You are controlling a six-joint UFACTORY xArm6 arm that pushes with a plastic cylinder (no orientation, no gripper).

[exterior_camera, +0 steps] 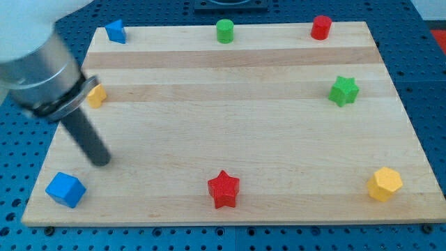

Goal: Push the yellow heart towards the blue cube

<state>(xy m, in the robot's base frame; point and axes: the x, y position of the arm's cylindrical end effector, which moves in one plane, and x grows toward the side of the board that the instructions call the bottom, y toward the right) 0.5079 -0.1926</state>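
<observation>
The yellow heart [97, 95] lies near the board's left edge, partly hidden behind my arm's grey body. The blue cube [65, 189] sits at the board's bottom left corner. My tip [102, 160] rests on the board below the heart and to the upper right of the blue cube, apart from both.
A second blue block [115, 31] sits at the top left corner. A green cylinder [224, 31] and a red cylinder [320, 27] stand along the top edge. A green star [343, 90] is at the right, a red star [224, 189] at bottom middle, a yellow hexagon [385, 184] at bottom right.
</observation>
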